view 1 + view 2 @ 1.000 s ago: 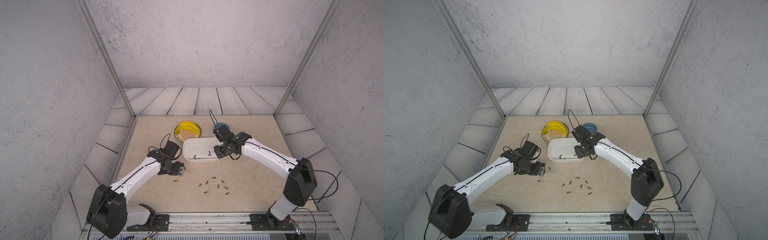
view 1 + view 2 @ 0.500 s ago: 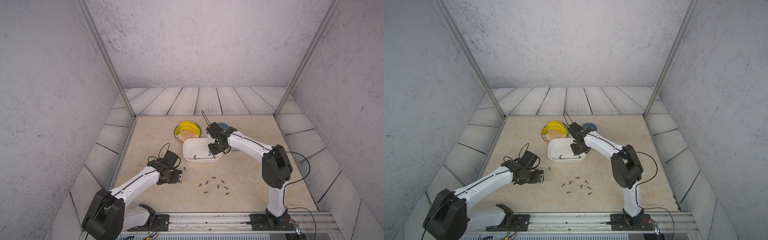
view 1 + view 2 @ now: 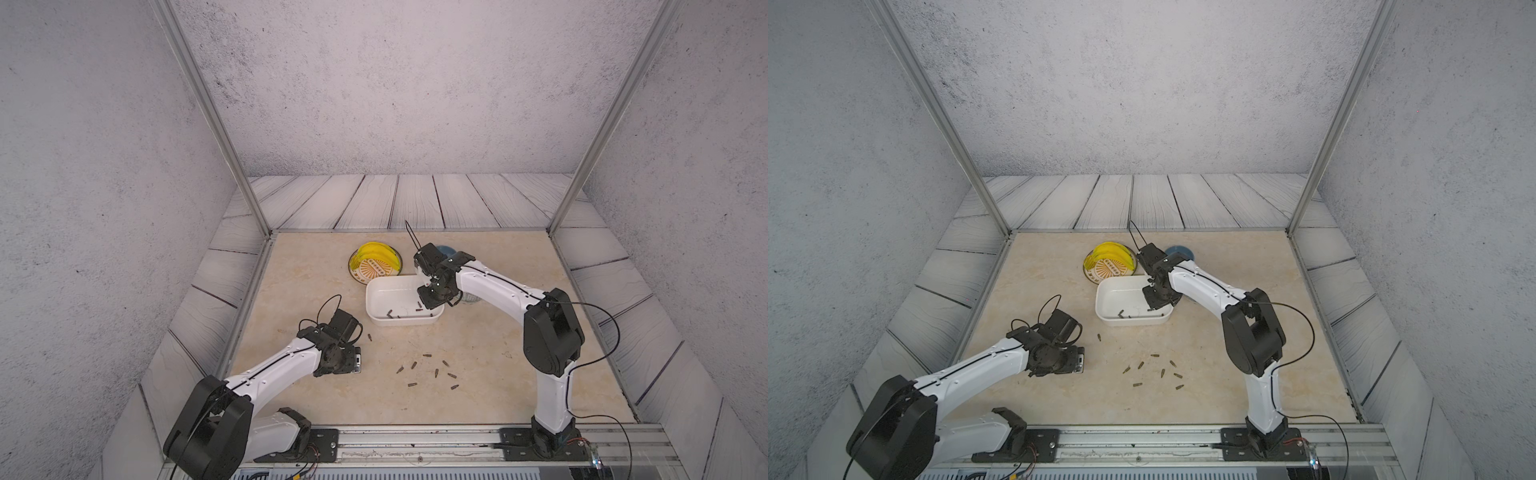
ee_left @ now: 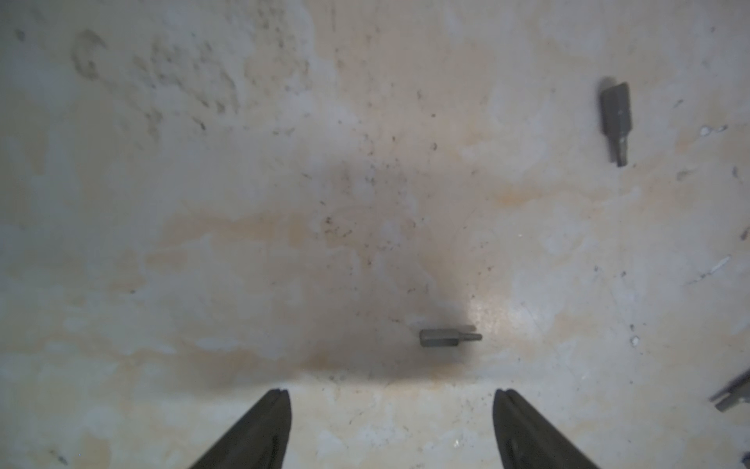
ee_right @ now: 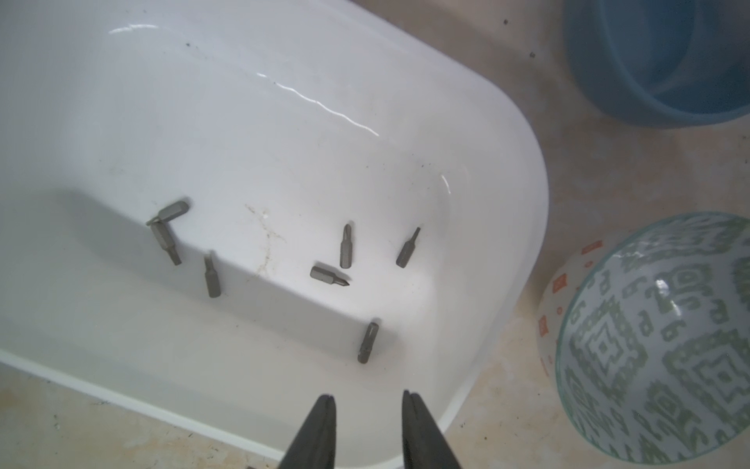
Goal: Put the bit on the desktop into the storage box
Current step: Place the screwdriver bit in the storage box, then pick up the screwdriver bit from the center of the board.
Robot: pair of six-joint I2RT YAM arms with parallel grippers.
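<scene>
Beige desktop point(image 4: 162, 203), bit point(image 4: 446, 338) just ahead of spread left fingers point(image 4: 259, 430), right fingers point(image 5: 316, 434) parted, empty, above storage box point(image 5: 284, 142)

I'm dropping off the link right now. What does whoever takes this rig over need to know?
Left gripper: open, empty, over the desktop, with a loose bit just ahead of its fingertips.
Right gripper: jaws slightly apart, empty, above the storage box.
Done: seven bits lie in the box.
Left: that loose bit, plus a scatter of about eight bits on the desktop in front of the box.
</scene>
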